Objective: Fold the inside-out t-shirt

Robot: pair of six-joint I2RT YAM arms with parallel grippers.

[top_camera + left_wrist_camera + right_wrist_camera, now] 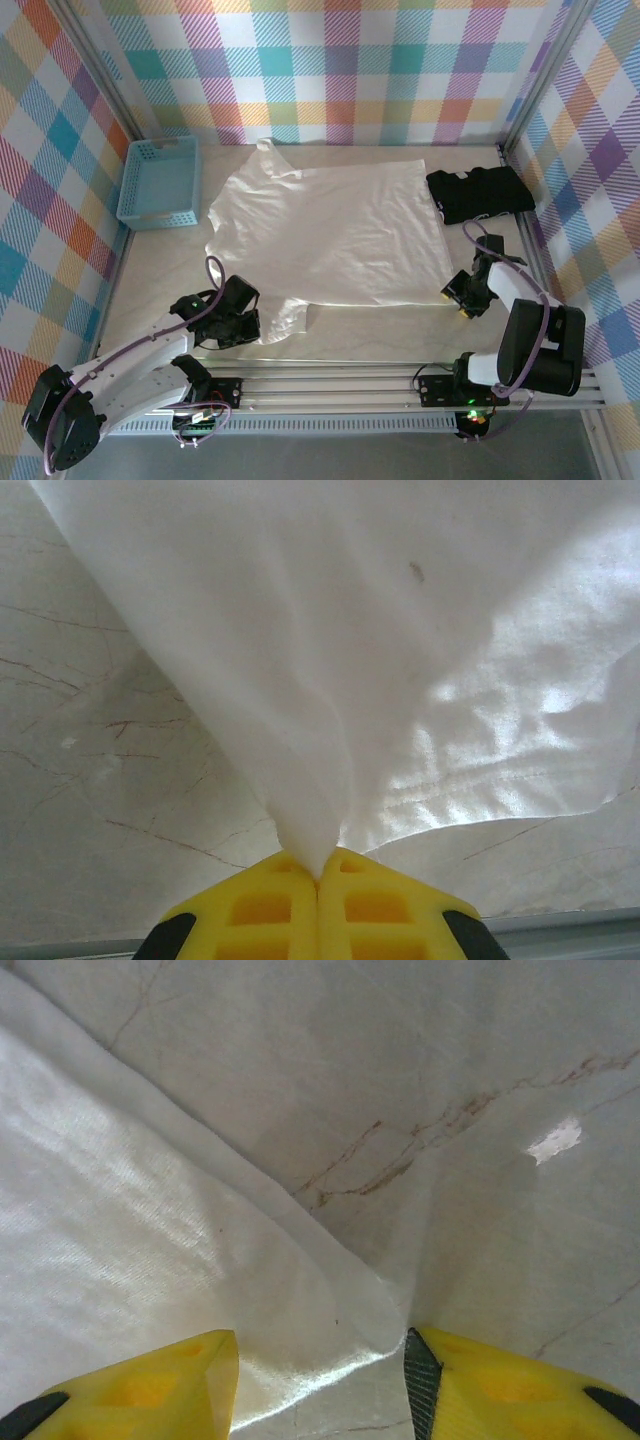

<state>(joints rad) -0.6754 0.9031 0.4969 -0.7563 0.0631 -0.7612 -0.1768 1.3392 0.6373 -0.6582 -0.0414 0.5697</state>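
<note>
White wrinkled cotton t-shirt lies spread on the marbled worktop, between a blue plastic basket and a black folded garment. From overhead I can't read either grip. My left wrist view shows the left fingers pinched shut on bunched cloth; my right wrist view shows the right fingers apart, straddling a corner.
</note>
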